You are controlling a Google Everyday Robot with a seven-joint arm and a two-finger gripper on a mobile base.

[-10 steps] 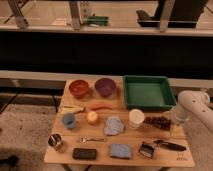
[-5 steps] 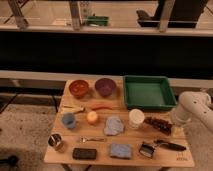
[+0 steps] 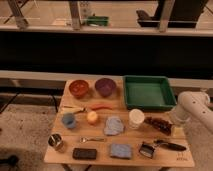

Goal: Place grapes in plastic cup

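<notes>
The grapes (image 3: 159, 124), a small dark reddish-purple bunch, lie on the wooden table (image 3: 100, 148) at the right, between a white cup (image 3: 136, 118) and my arm. The cup stands upright just left of the grapes. My white arm (image 3: 194, 104) reaches in from the right edge. Its gripper (image 3: 175, 120) sits low at the table's right side, just right of the grapes. A long red chilli pepper (image 3: 101, 106) lies left of centre.
A green tray (image 3: 148, 92) stands at the back right, with an orange bowl (image 3: 79, 88) and a purple bowl (image 3: 105, 86) at the back left. A blue cup (image 3: 69, 120), an orange fruit (image 3: 92, 117), a blue cloth (image 3: 114, 125), a metal cup (image 3: 56, 141), sponges and a black brush (image 3: 150, 149) fill the front.
</notes>
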